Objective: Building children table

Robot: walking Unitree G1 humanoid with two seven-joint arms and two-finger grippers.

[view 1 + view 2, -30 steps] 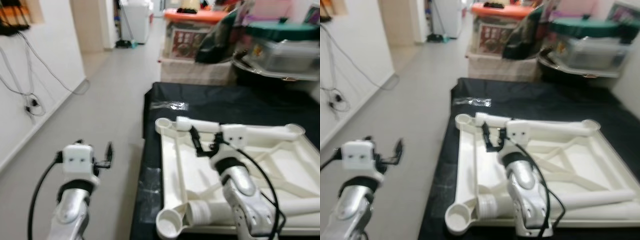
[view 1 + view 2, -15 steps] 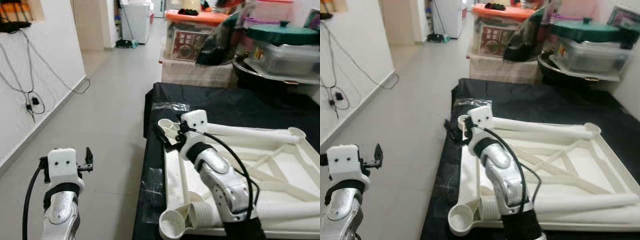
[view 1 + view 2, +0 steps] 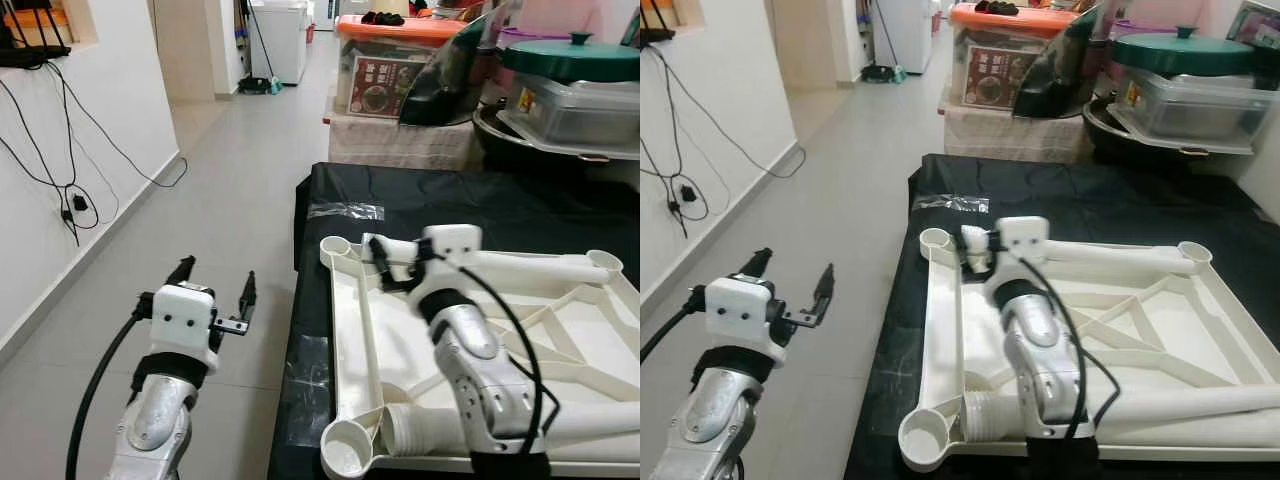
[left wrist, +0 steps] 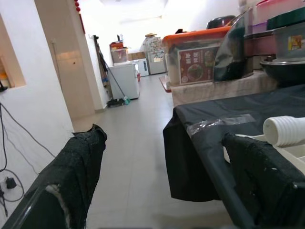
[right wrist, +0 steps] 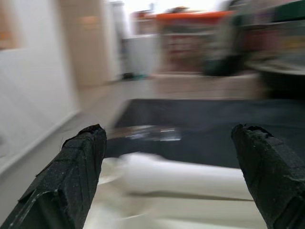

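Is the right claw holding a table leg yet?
No. The right claw is open above the white table leg, its fingers spread wide and touching nothing.

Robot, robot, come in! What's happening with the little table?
Left gripper open, over floor. Right gripper open above a table leg. White table frame upside down on black cloth. Nothing blocking.

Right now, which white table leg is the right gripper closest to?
The far leg, lying along the tabletop's back edge; the right gripper hovers at its end. The near leg lies closer to the robot.
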